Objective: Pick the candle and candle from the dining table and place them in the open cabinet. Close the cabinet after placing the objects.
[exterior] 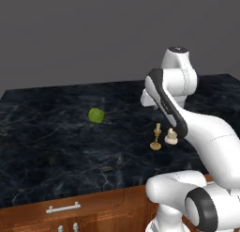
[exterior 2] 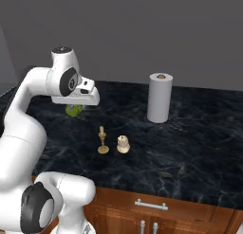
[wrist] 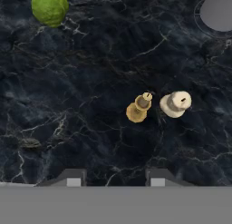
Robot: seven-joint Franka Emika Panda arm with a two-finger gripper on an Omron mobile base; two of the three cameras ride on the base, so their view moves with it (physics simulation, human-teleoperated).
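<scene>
Hand view: our fingers (wrist: 112, 178) hang parted and empty above the tabletop (wrist: 81, 128). Beyond them the taper candle (wrist: 138, 108) stands just beside the squat candle (wrist: 175, 104), the green ball (wrist: 49, 7) farther off. Risk: one finger clips the neighbour, toppling the taper. Arm hovers high, wrist pointing down.

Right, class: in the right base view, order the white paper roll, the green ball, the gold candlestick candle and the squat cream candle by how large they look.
1. White cylindrical paper roll, clearly largest.
2. Slim pale candle on gold candlestick.
3. Squat lumpy cream candle, shorter but wider, so nearly alike.
Round green ball: partly hidden behind the arm, so unranked.
</scene>
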